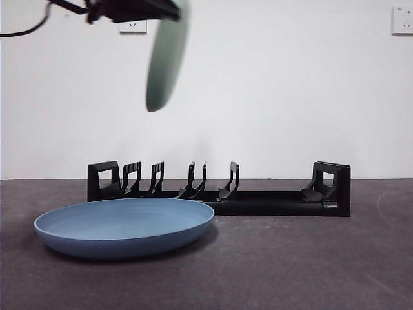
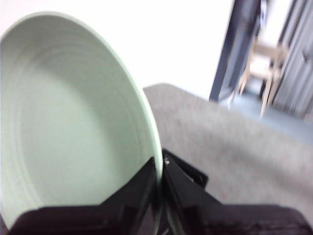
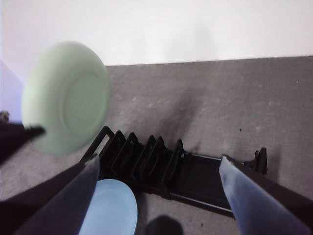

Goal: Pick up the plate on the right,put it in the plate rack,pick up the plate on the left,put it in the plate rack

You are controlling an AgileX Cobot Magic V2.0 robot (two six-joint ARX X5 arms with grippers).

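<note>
A pale green plate [image 1: 166,58] hangs edge-on high above the left end of the plate rack [image 1: 271,201], blurred by motion. My left gripper [image 2: 160,169] is shut on the rim of the green plate [image 2: 73,122] and shows as a dark shape at the top of the front view [image 1: 139,10]. A blue plate [image 1: 122,226] lies flat on the table in front of the rack's left half. My right gripper [image 3: 159,166] is open and empty, high above the rack [image 3: 195,178], looking down on the green plate [image 3: 66,98] and the blue plate [image 3: 110,208].
The dark grey table [image 1: 310,265] runs back to a white wall with two sockets [image 1: 132,27] [image 1: 402,19]. In the left wrist view a chair [image 2: 264,68] stands on the floor beyond the table's edge.
</note>
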